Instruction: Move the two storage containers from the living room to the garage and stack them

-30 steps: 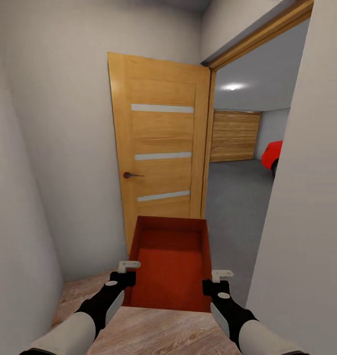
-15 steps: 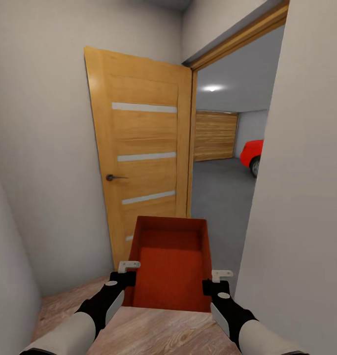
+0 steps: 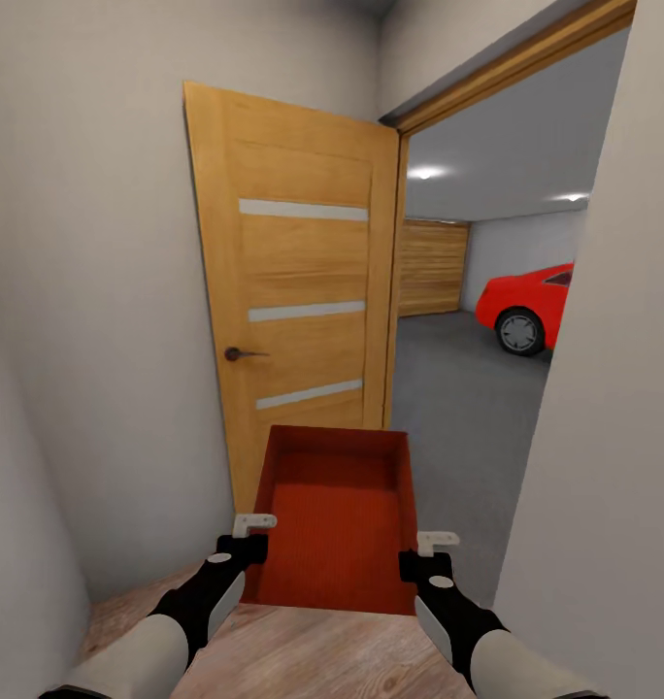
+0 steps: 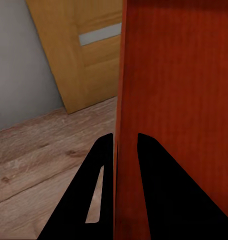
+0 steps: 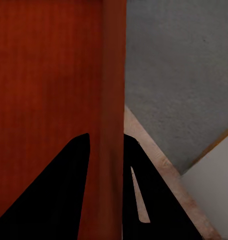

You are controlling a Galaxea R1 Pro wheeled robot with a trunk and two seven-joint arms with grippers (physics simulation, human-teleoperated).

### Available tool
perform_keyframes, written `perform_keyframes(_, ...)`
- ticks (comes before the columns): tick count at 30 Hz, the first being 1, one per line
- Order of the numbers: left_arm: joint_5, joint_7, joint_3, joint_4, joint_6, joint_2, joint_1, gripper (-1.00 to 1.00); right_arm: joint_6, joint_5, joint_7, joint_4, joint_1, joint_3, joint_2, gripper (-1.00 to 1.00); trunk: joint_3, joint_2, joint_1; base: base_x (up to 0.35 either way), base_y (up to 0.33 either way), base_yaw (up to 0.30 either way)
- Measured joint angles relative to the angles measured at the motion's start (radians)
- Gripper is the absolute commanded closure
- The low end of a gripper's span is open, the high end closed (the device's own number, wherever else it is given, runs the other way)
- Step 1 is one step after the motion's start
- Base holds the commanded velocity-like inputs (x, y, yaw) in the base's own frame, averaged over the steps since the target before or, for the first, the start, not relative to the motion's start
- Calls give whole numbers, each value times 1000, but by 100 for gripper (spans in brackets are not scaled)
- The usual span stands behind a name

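Carrying one storage container (image 3: 337, 515) at chest front, held off the wood-plank floor (image 3: 303, 655) by both arms, just short of the open wooden door (image 3: 293, 291) and the doorway into the garage (image 3: 487, 320). Left gripper (image 3: 243, 546) clamped on the container's left wall, one finger (image 4: 101, 185) outside and one inside, seen straddling the wall in the left wrist view; right gripper (image 3: 417, 553) pinched likewise on the right wall, fingers (image 5: 136, 195) either side of it. Risks, as judgement: clipping the door edge or the near white wall (image 3: 604, 437) while turning through the gap (opening looks narrow against bin plus arms), which could twist the bin out of the two thin wall pinches; uneven arm motion could also tilt it. Concrete floor (image 3: 468, 408) beyond looks free near the threshold. Count: containers 1 (second not accounted for here), grippers 2, doors 1, red car (image 3: 528, 306) 1, ceiling lights 2.
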Motion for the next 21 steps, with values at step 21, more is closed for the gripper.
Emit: perform_keyframes(21,0,-1,0,-1,3,0,0,100,2,0,-1,0,0,0,0,100,0,0,0,158,142,-235)
